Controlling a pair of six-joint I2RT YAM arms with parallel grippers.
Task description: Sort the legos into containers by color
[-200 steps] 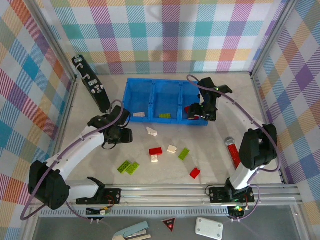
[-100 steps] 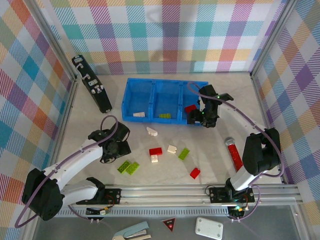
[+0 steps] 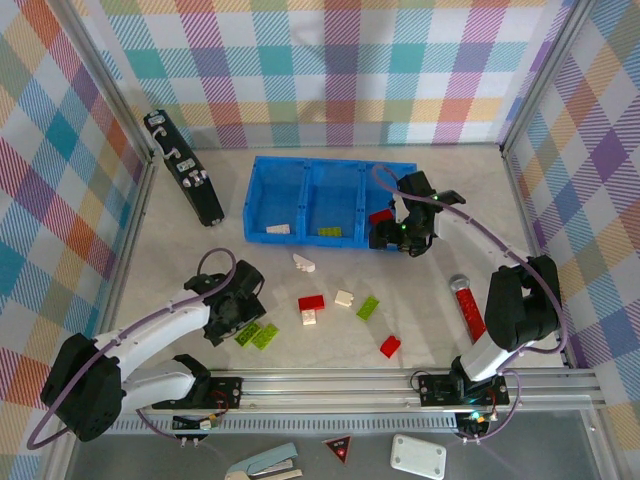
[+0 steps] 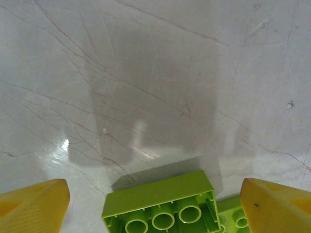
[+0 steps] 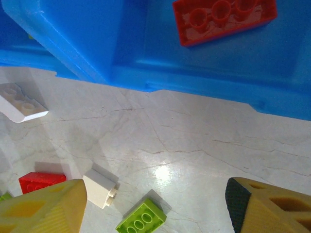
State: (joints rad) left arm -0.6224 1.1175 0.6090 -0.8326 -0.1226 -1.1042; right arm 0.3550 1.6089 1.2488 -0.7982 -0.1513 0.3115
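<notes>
While the left gripper (image 3: 240,314) hovers with jaws spread over the lime green brick (image 4: 160,206) near the surface's near edge, it should drop straight and straddle only that brick, not the second lime brick (image 3: 267,336) just beside it, before closing.

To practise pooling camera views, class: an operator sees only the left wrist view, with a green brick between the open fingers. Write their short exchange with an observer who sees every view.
Operator: Which compartment takes green?
Observer: The middle one of the blue tray: a lime brick lies in it.
Operator: Besides the two green bricks at my left gripper, is any green left on the table?
Observer: Yes, one loose green brick mid-table, beside a white brick.
</notes>
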